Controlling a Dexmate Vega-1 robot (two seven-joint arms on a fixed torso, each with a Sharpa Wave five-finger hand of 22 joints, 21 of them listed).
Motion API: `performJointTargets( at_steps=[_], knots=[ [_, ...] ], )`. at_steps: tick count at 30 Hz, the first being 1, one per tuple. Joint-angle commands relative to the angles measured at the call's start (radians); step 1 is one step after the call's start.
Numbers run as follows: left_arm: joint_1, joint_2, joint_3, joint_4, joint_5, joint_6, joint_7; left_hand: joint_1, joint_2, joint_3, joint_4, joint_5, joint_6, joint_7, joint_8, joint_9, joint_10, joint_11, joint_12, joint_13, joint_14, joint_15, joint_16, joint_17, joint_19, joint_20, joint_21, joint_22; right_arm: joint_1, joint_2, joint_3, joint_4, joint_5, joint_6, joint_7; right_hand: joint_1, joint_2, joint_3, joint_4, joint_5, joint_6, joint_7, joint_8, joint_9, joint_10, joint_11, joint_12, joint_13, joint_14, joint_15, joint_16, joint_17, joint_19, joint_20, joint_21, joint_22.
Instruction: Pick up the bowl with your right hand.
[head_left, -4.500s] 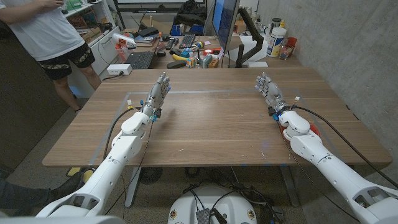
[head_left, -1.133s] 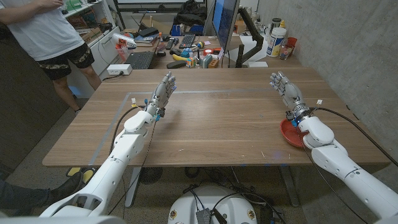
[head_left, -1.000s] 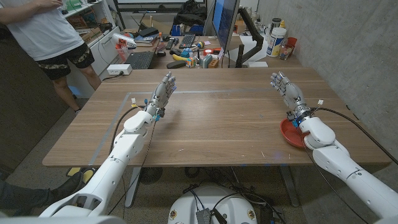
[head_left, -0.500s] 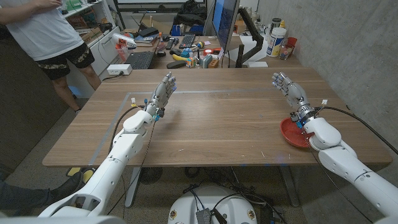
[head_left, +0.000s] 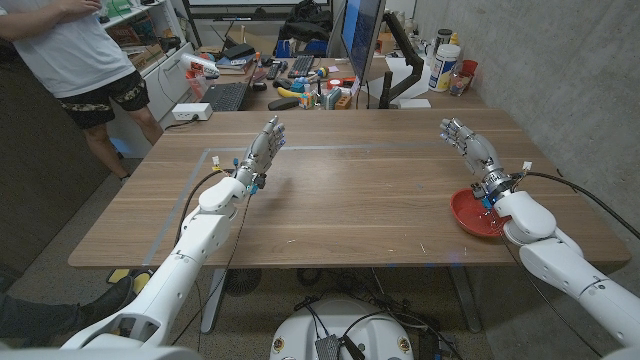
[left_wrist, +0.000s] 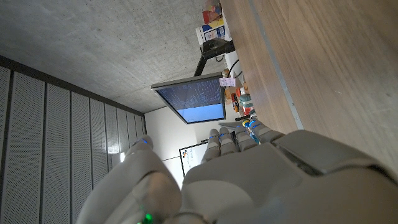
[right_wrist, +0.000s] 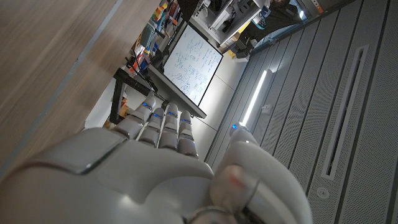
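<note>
Right hand (head_left: 469, 145) has shifted further toward the table's right edge since the earliest picture, and the red bowl (head_left: 472, 212), mostly hidden under the forearm back then, now shows plainly. Left hand (head_left: 263, 147) has barely changed.

Bowl sits on the wooden table (head_left: 350, 195), near the right front corner, upright, touching or just under the right wrist; cannot tell which. Part of its rim is covered by the wrist. Right hand is beyond the bowl, toward the far side of the table, fingers apart and slightly bent, holding nothing. In the right wrist view the fingers (right_wrist: 163, 130) reach out side by side with nothing between them, table wood and a monitor behind.

Left hand is raised over the table's left half, fingers extended and close together, pointing toward the far edge, holding nothing. Left wrist view shows the palm side of that hand (left_wrist: 261, 180) with the tabletop and a lit screen (left_wrist: 193, 102) beyond.

A pale tape line (head_left: 215, 152) marks a rectangle on the table. Behind the table is a cluttered desk with a monitor (head_left: 362, 40), a keyboard (head_left: 225, 96) and small items. A person (head_left: 85, 60) in a light shirt and dark shorts stands at the far left.
</note>
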Motion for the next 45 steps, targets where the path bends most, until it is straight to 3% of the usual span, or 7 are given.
performJointTargets(
  at_steps=[1, 30, 45],
  knots=[
    [-0.007, 0.006, 0.01, -0.013, 0.01, 0.026, 0.009, 0.013, -0.005, -0.004, -0.001, -0.003, 0.005, 0.006, 0.0, 0.003, -0.001, 0.0, 0.002, 0.005, -0.003, 0.004, 0.003, 0.005, -0.011, -0.004, 0.003, 0.006, -0.014, -0.011, 0.013, 0.012, -0.022, 0.02, -0.012, 0.012, 0.0, 0.002, -0.008, 0.008, 0.008, 0.0, 0.002, 0.005, 0.008, 0.0, 0.003, 0.002, 0.01, 0.0, 0.002, 0.002, 0.009, 0.002, 0.006, 0.004],
    [0.004, 0.014, 0.016, -0.041, 0.022, 0.044, 0.026, 0.015, -0.002, -0.009, -0.001, -0.005, 0.007, 0.005, -0.001, 0.003, 0.0, 0.001, 0.002, 0.005, -0.002, 0.005, 0.003, 0.005, -0.01, -0.003, 0.004, 0.006, -0.112, -0.031, 0.082, -0.018, -0.025, 0.085, -0.034, 0.024, 0.0, 0.005, -0.021, 0.009, 0.018, -0.006, 0.004, 0.005, 0.022, -0.003, 0.004, 0.002, 0.024, -0.005, 0.002, 0.002, 0.017, 0.0, 0.006, 0.004],
    [-0.008, 0.008, 0.022, -0.016, 0.022, 0.045, 0.016, 0.017, 0.0, -0.012, -0.001, -0.006, 0.009, 0.006, -0.001, 0.003, 0.0, -0.001, 0.002, 0.005, -0.001, 0.005, 0.003, 0.005, -0.011, -0.002, 0.004, 0.006, -0.166, -0.025, 0.11, -0.028, -0.04, 0.113, -0.057, 0.026, -0.003, 0.004, -0.025, 0.009, 0.027, -0.01, 0.006, 0.005, 0.031, -0.007, 0.006, 0.002, 0.035, -0.007, 0.004, 0.002, 0.022, -0.001, 0.006, 0.004]
  ],
)
